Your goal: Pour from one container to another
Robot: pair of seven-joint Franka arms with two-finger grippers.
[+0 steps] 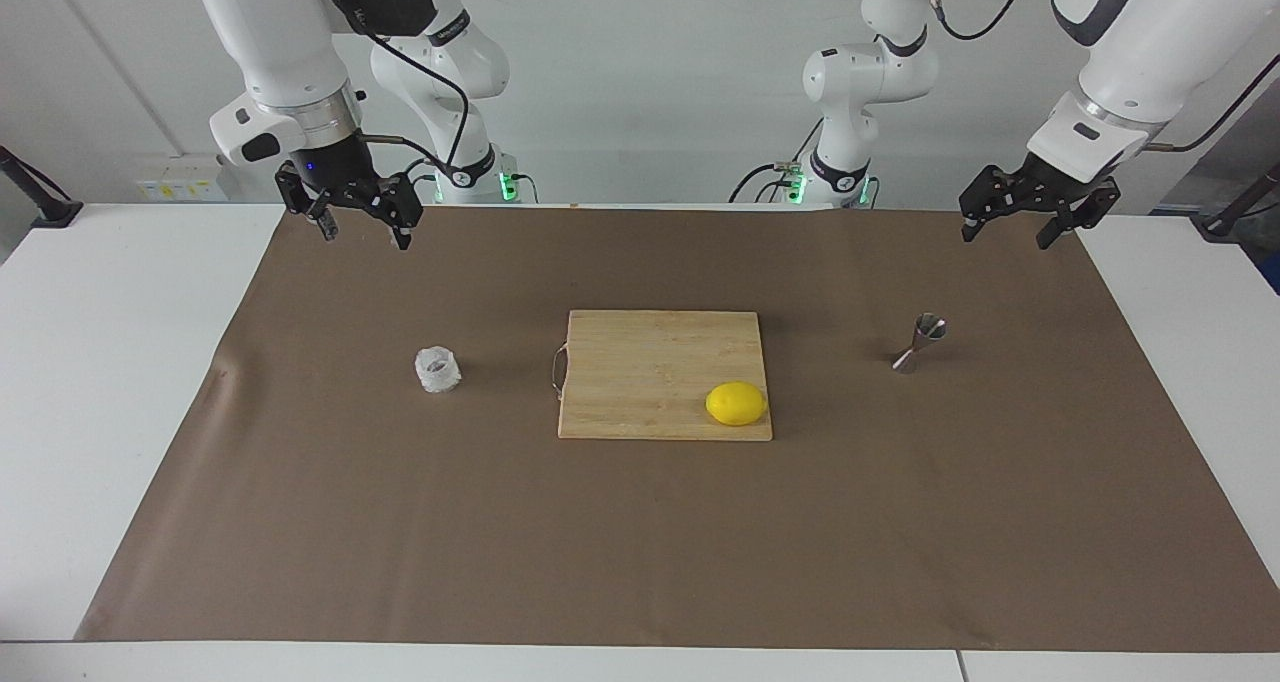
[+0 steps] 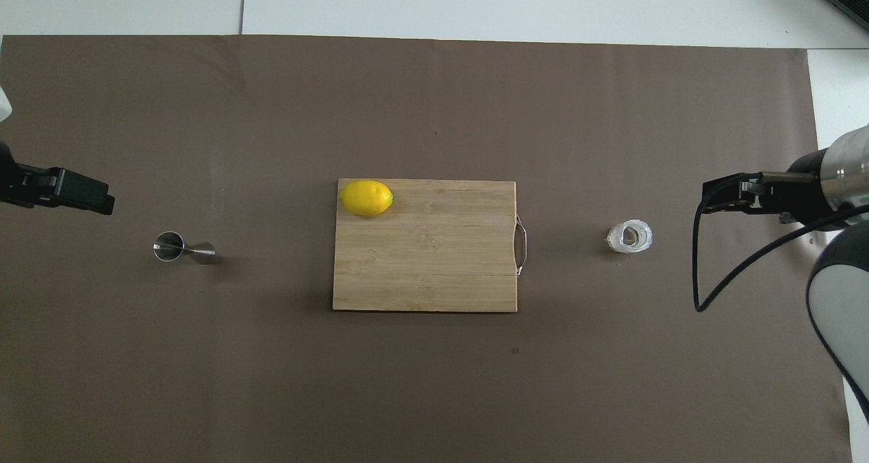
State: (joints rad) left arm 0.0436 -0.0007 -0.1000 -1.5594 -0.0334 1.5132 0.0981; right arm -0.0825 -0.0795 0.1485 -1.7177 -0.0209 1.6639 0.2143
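The small whitish crinkly cup (image 1: 438, 370) (image 2: 630, 236) stands upright on the brown mat toward the right arm's end of the table. Toward the left arm's end, the shiny steel hourglass jigger (image 1: 921, 343) (image 2: 182, 248) stands upright on the same mat. My right gripper (image 1: 362, 230) (image 2: 713, 198) hangs open over the mat at its own end, well apart from the cup. My left gripper (image 1: 1008, 234) (image 2: 95, 198) hangs open over the mat at its own end, apart from the jigger. Neither gripper holds anything.
A wooden cutting board (image 1: 650, 362) (image 2: 434, 273) with a wire handle lies mid-mat between the two containers. A yellow lemon (image 1: 736, 403) (image 2: 366, 197) rests on its corner farther from the robots, toward the left arm's end. Brown mat (image 1: 640, 542) covers most of the table.
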